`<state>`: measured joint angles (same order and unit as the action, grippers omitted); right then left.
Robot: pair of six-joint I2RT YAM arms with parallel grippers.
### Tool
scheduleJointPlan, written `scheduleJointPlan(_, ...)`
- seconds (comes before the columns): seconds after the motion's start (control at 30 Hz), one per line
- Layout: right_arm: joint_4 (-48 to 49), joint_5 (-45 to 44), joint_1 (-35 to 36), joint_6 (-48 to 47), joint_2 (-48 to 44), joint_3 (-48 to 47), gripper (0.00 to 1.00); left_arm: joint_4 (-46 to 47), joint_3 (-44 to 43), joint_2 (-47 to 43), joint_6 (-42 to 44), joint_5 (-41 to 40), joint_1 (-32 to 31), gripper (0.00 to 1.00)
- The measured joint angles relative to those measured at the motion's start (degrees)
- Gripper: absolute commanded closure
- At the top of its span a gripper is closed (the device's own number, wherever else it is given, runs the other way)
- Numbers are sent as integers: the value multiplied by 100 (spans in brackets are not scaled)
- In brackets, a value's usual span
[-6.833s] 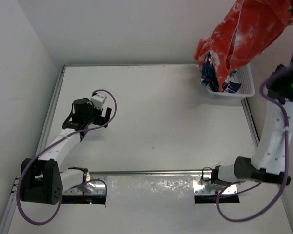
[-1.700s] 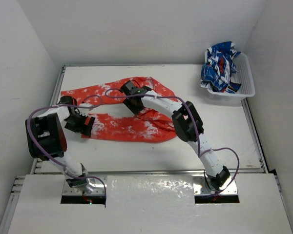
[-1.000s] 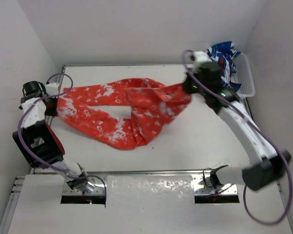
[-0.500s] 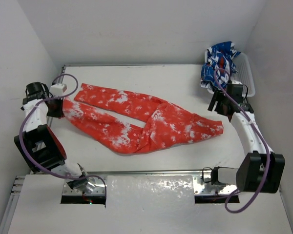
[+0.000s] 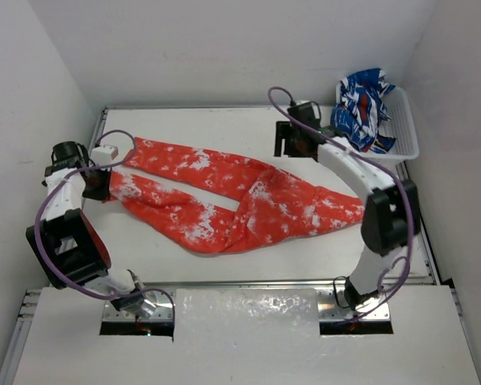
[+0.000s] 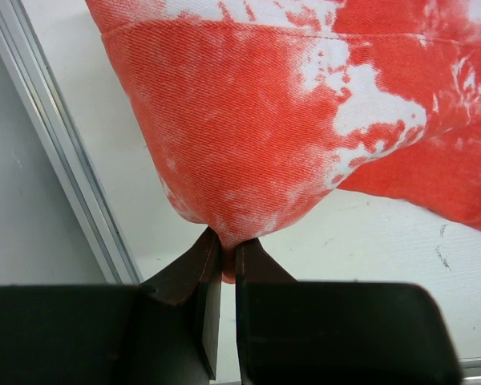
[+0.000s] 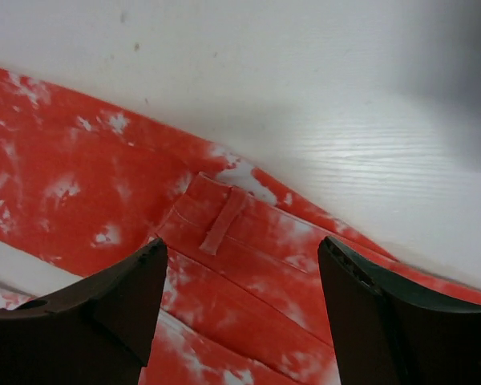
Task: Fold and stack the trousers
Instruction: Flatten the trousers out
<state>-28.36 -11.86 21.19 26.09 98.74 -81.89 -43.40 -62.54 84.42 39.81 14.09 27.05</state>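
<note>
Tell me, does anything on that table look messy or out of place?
Nothing looks damaged. The trousers lie unfolded and slanted across the table, legs splayed, one leg end pinched in the left end effector. A patterned garment sits crumpled in the basket, heaped above its rim.

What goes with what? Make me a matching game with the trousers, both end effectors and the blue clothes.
Things:
1. trousers
2. left end effector
3. right end effector
4. blue patterned garment

States:
A. open, holding nothing
B. lying in the white basket
C. shut, pinching fabric
D. spread out on the table

Pairs: 1-D, 2-C, 3-A, 4-B
</note>
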Motion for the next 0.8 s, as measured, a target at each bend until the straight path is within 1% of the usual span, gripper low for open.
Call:
scheduleJointPlan(0.07, -13, 24, 118, 262, 647, -243, 27, 11, 11, -7, 0, -37, -2, 100)
scheduleJointPlan(0.17, -243, 103, 221, 570, 1344, -516, 27, 35, 76, -17, 0, -114, -2, 100)
scheduleJointPlan(0.27, -426, 144, 367, 719, 2199, -1080, 27, 57, 188, -39, -2, -170, -2, 100)
scheduleJointPlan(0.4, -651, 186, 525, 804, 2702, -1388, 29, 111, 352, -66, -46, -328, -2, 100)
scheduleJointPlan(0.47, -750, 173, 564, 807, 2745, -1375, 37, 138, 354, -68, -103, -428, -2, 100)
scheduleJointPlan(0.5, -767, 162, 584, 800, 2745, -1353, 44, 164, 354, -74, -131, -479, -2, 100)
scheduleJointPlan(0.53, -767, 146, 595, 789, 2743, -1322, 66, 186, 350, -76, -160, -533, -2, 100)
scheduleJointPlan(0.6, -763, 153, 601, 800, 2741, -1239, 94, 184, 282, -81, -227, -621, -13, 100)
scheduleJointPlan(0.63, -767, 175, 601, 802, 2741, -1211, 100, 195, 203, -81, -271, -682, -59, 100)
scheduleJointPlan(0.67, -772, 184, 601, 817, 2741, -1209, 100, 199, 94, -81, -291, -804, -131, 100)
scheduleJointPlan(0.7, -774, 188, 601, 822, 2734, -1209, 100, 234, -55, -81, -286, -966, -297, 97)
scheduleJointPlan(0.73, -769, 190, 599, 817, 2728, -1202, 100, 291, -181, -85, -275, -1134, -546, 95)
scheduleJointPlan(0.77, -723, 201, 595, 809, 2702, -1154, 100, 376, -278, -98, -249, -1335, -820, 89)
scheduleJointPlan(0.8, -651, 210, 586, 798, 2645, -1069, 100, 540, -361, -118, -181, -1604, -1364, 85)
